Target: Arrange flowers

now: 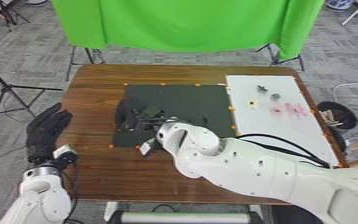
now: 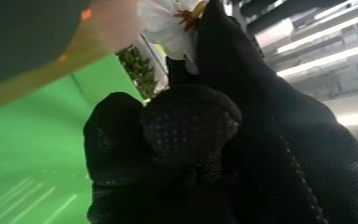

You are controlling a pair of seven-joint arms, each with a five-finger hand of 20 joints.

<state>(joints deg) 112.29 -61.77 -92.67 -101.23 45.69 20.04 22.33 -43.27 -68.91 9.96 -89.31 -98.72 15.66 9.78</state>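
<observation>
In the head view my right hand (image 1: 129, 114) is over the left part of the dark mat (image 1: 193, 100), with its palm side partly hidden. In the right wrist view my right hand (image 2: 193, 125) has its thumb and fingers closed together, and a white flower (image 2: 164, 32) with an orange-brown centre stands at the fingertips; its stem is mostly hidden by the glove. My left hand (image 1: 47, 131) is at the table's left edge, fingers straight, holding nothing. Pale pink blooms (image 1: 293, 110) lie on the white board (image 1: 260, 127).
Small dark pieces (image 1: 262, 89) and a small yellow-centred item (image 1: 252, 103) are on the board. A black bin (image 1: 337, 116) stands beyond the wooden table's (image 1: 104, 175) right edge. A green cloth (image 1: 184, 25) hangs behind the table.
</observation>
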